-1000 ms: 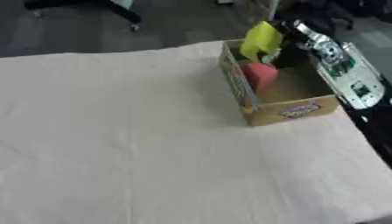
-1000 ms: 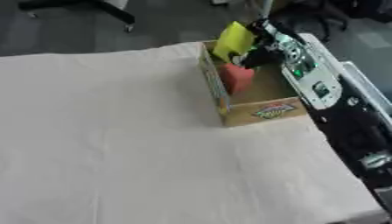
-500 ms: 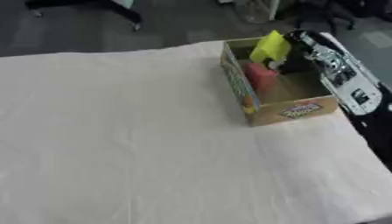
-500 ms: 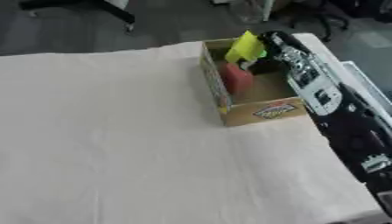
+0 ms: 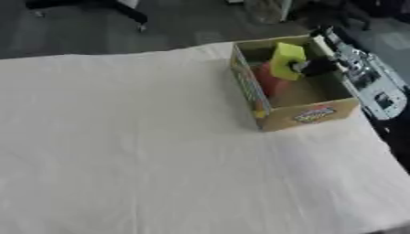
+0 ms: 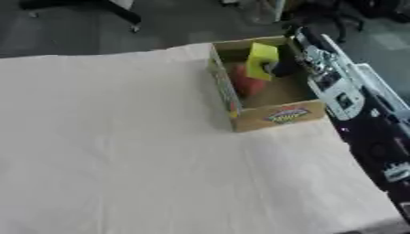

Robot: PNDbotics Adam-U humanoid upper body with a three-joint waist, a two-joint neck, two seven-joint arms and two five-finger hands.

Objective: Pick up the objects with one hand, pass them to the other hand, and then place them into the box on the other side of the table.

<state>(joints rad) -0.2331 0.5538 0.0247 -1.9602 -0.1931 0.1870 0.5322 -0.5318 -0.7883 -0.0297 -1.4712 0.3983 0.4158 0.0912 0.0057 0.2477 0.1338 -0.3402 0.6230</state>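
The table (image 5: 144, 151) is covered edge to edge in a plain cream cloth with a few soft creases, and it sits a bit askew in both views, its far edge running up toward the right. Beyond that edge the room is just dark grey floor, with the base of a chair (image 5: 88, 7) at the far left and some blurry clutter behind the far right corner that can't really be made out. Over at the far right of the cloth is the cardboard box (image 5: 308, 114), open on top, with a colourful printed label on its near wall and more print down its left wall. Its long axis runs near to far, skewed slightly toward the left at the far end. Inside, against the left wall, there's a red object (image 6: 246, 84), shape too blurry to call. The yellow block (image 5: 285, 60) is in the far part of the box, over the red thing, standing roughly upright with its long axis going up and down and tipped a little, its top level with the rim or just above. The robot's right hand (image 5: 316, 67) comes in over the box's right wall from the black and silver arm (image 6: 340, 93) along the table's right edge, and its dark fingers are closed on the block's right side, pinching it. The left hand isn't anywhere in either view.
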